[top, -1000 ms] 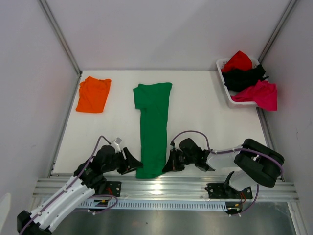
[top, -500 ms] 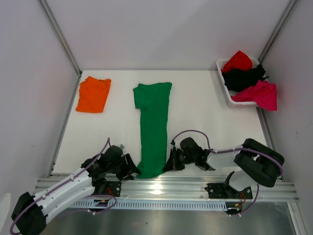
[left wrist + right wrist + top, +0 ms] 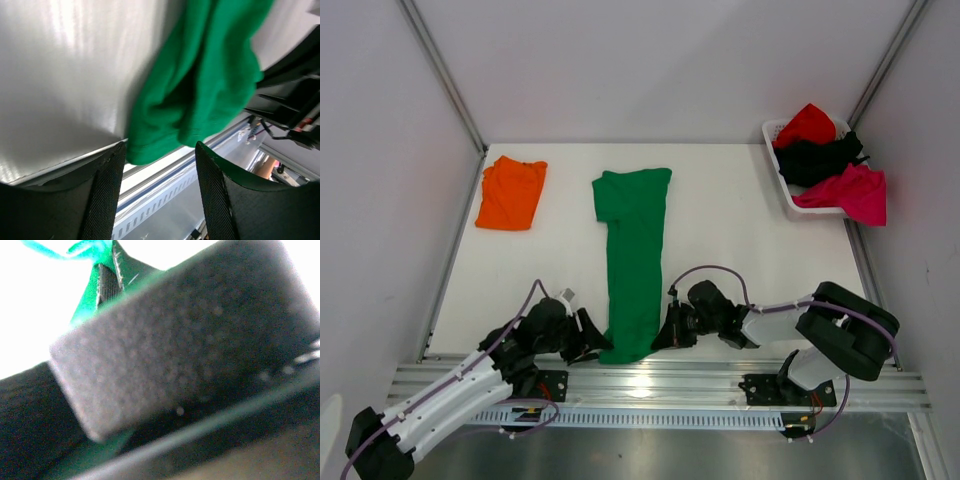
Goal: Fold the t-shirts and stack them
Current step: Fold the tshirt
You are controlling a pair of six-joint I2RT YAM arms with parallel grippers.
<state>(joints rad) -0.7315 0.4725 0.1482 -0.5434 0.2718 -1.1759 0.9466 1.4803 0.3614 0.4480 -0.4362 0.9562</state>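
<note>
The green t-shirt [image 3: 633, 255] lies in a long narrow strip down the middle of the white table [image 3: 740, 240], its near hem drooping over the front edge. My left gripper [image 3: 600, 342] is open at the hem's left corner. In the left wrist view the green hem [image 3: 200, 90] bunches just ahead of the black mesh fingers [image 3: 102, 190], with nothing gripped between them. My right gripper [image 3: 661, 337] is shut on the hem's right edge, and green cloth [image 3: 83, 314] shows at its jaws. The orange t-shirt [image 3: 510, 192] lies folded at the back left.
A white basket [image 3: 775, 130] at the back right holds a red [image 3: 807, 124], a black [image 3: 820, 158] and a magenta [image 3: 850, 192] shirt. An aluminium rail [image 3: 660, 380] runs along the near edge under the hem. Angled frame posts stand at both back corners.
My left gripper dropped toward the table's front edge and stayed by the green hem's corner. The right gripper and the shirts have stayed put.
</note>
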